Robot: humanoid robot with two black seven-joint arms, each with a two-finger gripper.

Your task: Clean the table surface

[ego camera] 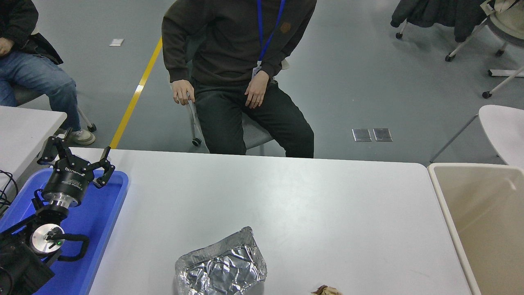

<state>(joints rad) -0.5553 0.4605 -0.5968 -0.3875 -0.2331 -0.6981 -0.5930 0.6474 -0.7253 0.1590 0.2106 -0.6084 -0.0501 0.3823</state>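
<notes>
The left gripper (77, 157), fingers spread and empty, hung parked over the blue tray (102, 221); crumpled foil (221, 266) lay well to its right on the worktop (307, 205), near the front edge.

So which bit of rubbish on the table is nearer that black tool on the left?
The crumpled silver foil tray; the small brownish scrap lies farther right of the left tool.
</notes>
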